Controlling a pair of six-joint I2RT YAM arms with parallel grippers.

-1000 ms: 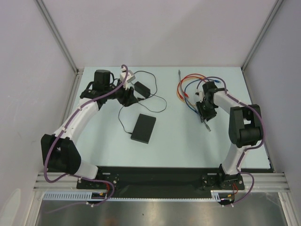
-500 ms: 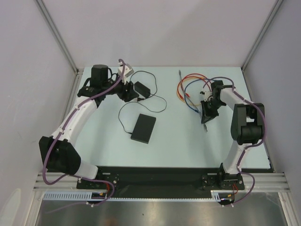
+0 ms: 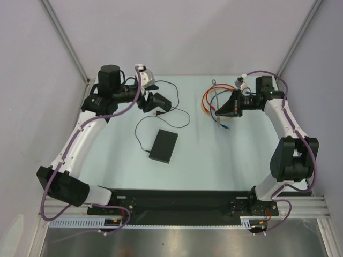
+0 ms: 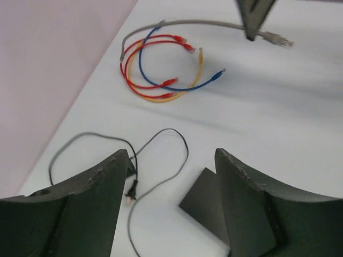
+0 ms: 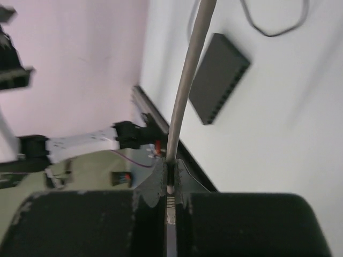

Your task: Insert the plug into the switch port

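Fingers of the right hand (image 5: pixel 169 172) are pressed together on a grey cable (image 5: pixel 187 69), which rises straight out from between them in the wrist view. Seen from the left wrist camera, this hand hangs above the far side of the desk (image 3: pixel 214 160). It clamps the cable a short way behind its plug (image 4: pixel 278 39). The plug sticks out past the fingertips in the air, off the surface. The rest of the grey cable trails back to a loose coil of red, blue and yellow patch cables (image 4: pixel 158 98) lying on the desk near that hand.

The left hand (image 4: pixel 170 156) stands wide, with nothing between its fingers. It is held above the far left part of the desk, and its camera looks across toward the right hand. Through its gap show a thin black cord (image 4: pixel 187 152), lying in loose loops with a small connector at one end, and one corner of the black box (image 3: pixel 163 145).

The black box lies flat near the middle of the desk, between the two arms and well apart from both hands. The switch port (image 5: pixel 229 92) is in the row of sockets along the box's thin side, visible from the right wrist. The row is blurred there, so single sockets cannot be told apart. The plug is well apart from it.
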